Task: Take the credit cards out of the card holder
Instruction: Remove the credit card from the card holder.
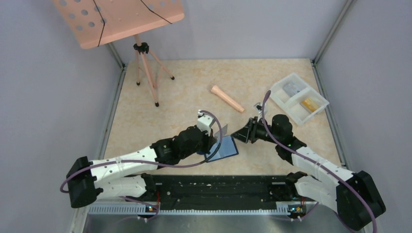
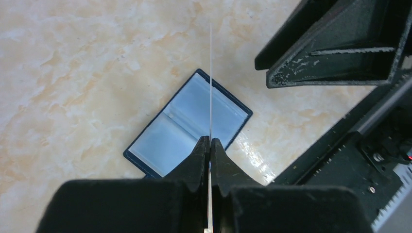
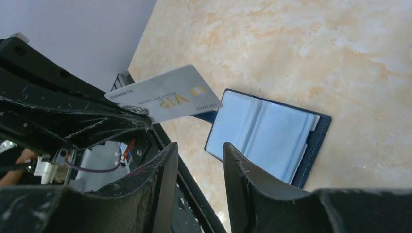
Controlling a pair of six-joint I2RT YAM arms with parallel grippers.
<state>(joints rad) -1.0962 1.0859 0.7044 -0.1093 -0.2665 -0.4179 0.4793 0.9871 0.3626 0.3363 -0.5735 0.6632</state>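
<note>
Your left claw (image 2: 210, 141) is clamped tight on a pale silver credit card (image 3: 167, 97) marked VIP, gripping it by one end so it stands clear of the card holder (image 2: 180, 126). That navy card holder lies spread open on the marbled table (image 1: 184, 92), blue pockets up, just beyond the left fingertips. Your right claw (image 3: 200, 145) stands partly open with nothing between its jaws, close to the card, the card holder just past it.

card holder (image 1: 227, 147) half hidden under left gripper (image 1: 216, 140), credit card (image 3: 165, 95) small print unreadable, stand (image 1: 116, 19) cut off at top
</note>
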